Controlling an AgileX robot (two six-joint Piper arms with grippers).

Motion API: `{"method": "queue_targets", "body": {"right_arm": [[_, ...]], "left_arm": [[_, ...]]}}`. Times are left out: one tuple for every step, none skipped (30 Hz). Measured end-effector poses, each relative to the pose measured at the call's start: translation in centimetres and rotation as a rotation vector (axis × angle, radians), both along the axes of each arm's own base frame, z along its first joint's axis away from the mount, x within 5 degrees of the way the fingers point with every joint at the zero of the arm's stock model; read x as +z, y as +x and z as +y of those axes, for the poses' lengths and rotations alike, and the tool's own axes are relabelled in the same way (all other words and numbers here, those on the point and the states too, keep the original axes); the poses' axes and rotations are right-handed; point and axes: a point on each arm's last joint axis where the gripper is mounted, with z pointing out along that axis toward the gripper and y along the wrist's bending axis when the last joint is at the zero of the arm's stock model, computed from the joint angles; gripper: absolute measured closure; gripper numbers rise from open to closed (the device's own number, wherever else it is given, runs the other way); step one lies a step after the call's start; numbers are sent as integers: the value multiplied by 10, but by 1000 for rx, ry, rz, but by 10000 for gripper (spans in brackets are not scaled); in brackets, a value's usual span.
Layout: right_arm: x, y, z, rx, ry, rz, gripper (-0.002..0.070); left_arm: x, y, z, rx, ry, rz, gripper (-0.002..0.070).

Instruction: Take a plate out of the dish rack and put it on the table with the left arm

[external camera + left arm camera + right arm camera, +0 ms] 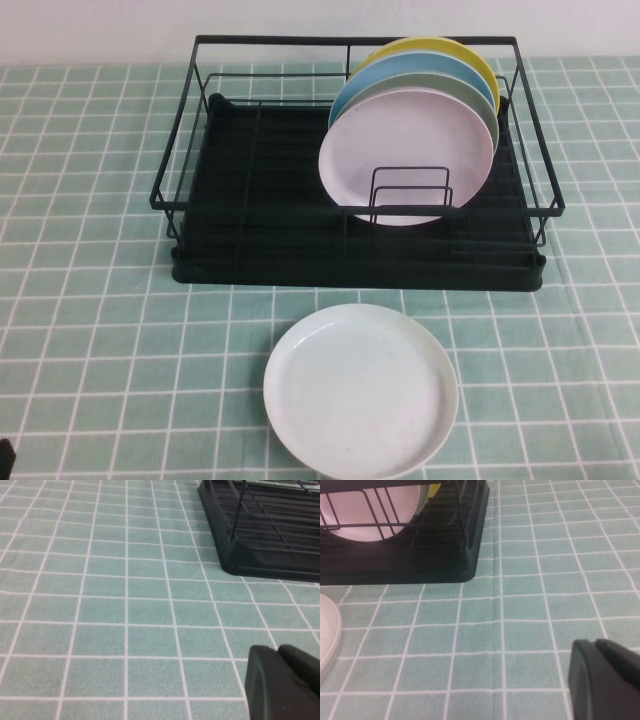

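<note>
The plain white plate [360, 390] lies flat on the green tiled table [90, 330], just in front of the black dish rack [250, 230]. Its rim shows in the right wrist view [327, 640]. My left gripper [277, 649] is shut and empty, low over bare cloth to the left of the rack's front corner [260, 555]. Only a black sliver of the left arm [5, 455] shows in the high view. My right gripper [593, 642] is shut and empty, over the cloth to the right of the rack [420, 565].
The rack's right half holds several upright plates: a pale pink one [405, 155] in front, then grey-green, blue [415, 75] and yellow [450, 50]. The pink plate also shows in the right wrist view [365, 510]. Bare cloth lies on both sides of the white plate.
</note>
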Motion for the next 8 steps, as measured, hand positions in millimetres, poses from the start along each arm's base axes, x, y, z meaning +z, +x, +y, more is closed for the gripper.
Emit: {"method": "queue_targets", "body": {"right_arm": [[0,0,0,0,0,0,694],[0,0,0,0,0,0,694],[0,0,0,0,0,0,694],[0,0,0,0,0,0,694],[0,0,0,0,0,0,694],[0,0,0,0,0,0,694],[0,0,0,0,0,0,694],[0,0,0,0,0,0,694]], "left_arm": [[0,0,0,0,0,0,676],[0,0,0,0,0,3,676],[0,0,0,0,0,2,676],[0,0,0,0,0,2,676],[0,0,0,0,0,2,676],[0,0,0,0,0,2,676],[0,0,0,0,0,2,676],[0,0,0,0,0,2,676]]}}
